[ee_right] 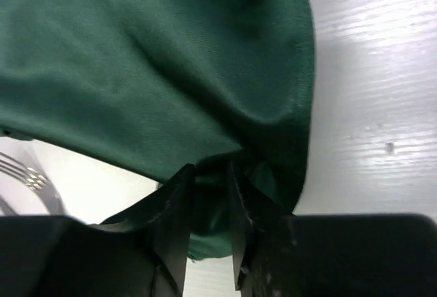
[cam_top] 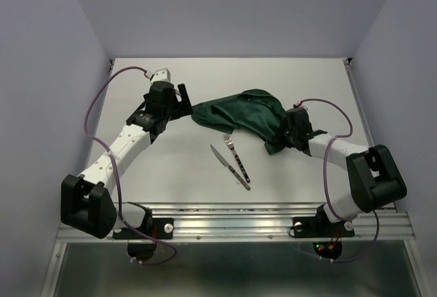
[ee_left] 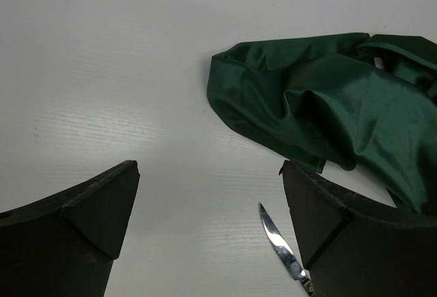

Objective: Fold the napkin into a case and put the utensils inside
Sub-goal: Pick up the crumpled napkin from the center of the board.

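A: Where is the napkin found, and how is it laid?

B: The napkin (cam_top: 246,112) is seen bunched up past the middle of the table (cam_top: 174,171), not yet flattened; its long axis is run roughly left to right, with the right end drooped toward the near edge.

A: How are the fingers set?

B: The left gripper (cam_top: 182,99) is held wide open, with nothing between the fingers; the napkin's left end is found just ahead of it, slightly to its right. The right gripper (cam_top: 283,136) is closed on the napkin's near right corner; green cloth is seen pinched between the fingers in the right wrist view.

A: Which arm is judged nearer?

B: Each end is matched to its own arm; the left end is judged reachable by a short advance of the left gripper, so that the cloth can be stretched between both.

A: What room is left?

B: Bare table is offered on the far side and to the left; the fork (cam_top: 236,157) and the knife (cam_top: 230,167) are laid slantwise just in front of the napkin, between the arms; a spread toward the near edge is judged likely to cover them.
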Available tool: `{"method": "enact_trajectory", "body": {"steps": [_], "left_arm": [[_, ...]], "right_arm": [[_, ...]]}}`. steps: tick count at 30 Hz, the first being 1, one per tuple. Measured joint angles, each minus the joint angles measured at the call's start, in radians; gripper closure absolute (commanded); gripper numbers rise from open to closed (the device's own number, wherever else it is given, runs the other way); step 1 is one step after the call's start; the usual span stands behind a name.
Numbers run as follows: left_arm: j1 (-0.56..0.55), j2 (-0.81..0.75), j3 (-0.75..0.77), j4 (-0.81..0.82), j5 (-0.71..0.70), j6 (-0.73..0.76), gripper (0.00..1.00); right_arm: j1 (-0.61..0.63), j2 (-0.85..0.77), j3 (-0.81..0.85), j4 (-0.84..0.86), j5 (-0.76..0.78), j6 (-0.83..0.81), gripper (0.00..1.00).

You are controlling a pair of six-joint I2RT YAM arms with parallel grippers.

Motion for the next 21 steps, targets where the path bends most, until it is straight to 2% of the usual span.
{"method": "enact_trajectory", "body": {"steps": [1,3,4,6,7,8,9,10,15,21], "left_arm": [[0.000,0.000,0.000,0.000,0.001,-0.001,0.03],[0.000,0.000,0.000,0.000,0.005,-0.003,0.03],[0.000,0.000,0.000,0.000,0.009,-0.003,0.03],[0.000,0.002,0.001,0.000,0.014,-0.003,0.03],[0.000,0.004,0.002,0.000,0.018,-0.003,0.03],[0.000,0.008,0.003,0.000,0.021,-0.003,0.03],[0.000,0.013,0.005,0.000,0.027,-0.003,0.03],[0.000,0.022,0.008,0.000,0.034,-0.003,0.03],[-0.019,0.090,0.040,-0.011,0.050,-0.004,0.07],[-0.076,0.249,0.143,-0.015,0.058,-0.019,0.11]], "right_arm": [[0.000,0.003,0.000,0.006,-0.012,0.000,0.87],[0.000,0.002,0.002,0.029,-0.034,-0.001,0.96],[0.000,0.000,0.010,0.034,-0.046,-0.001,0.99],[0.000,-0.005,0.033,0.034,-0.056,-0.005,0.99],[0.000,-0.013,0.052,0.034,-0.061,-0.008,0.93],[0.000,-0.021,0.062,0.034,-0.061,-0.011,0.52],[0.000,-0.037,0.076,0.032,-0.060,-0.016,0.31],[0.000,-0.061,0.089,0.030,-0.051,-0.021,0.01],[-0.016,-0.138,0.126,-0.013,0.050,-0.056,0.00],[-0.093,-0.160,0.062,-0.060,0.055,-0.057,0.00]]}}
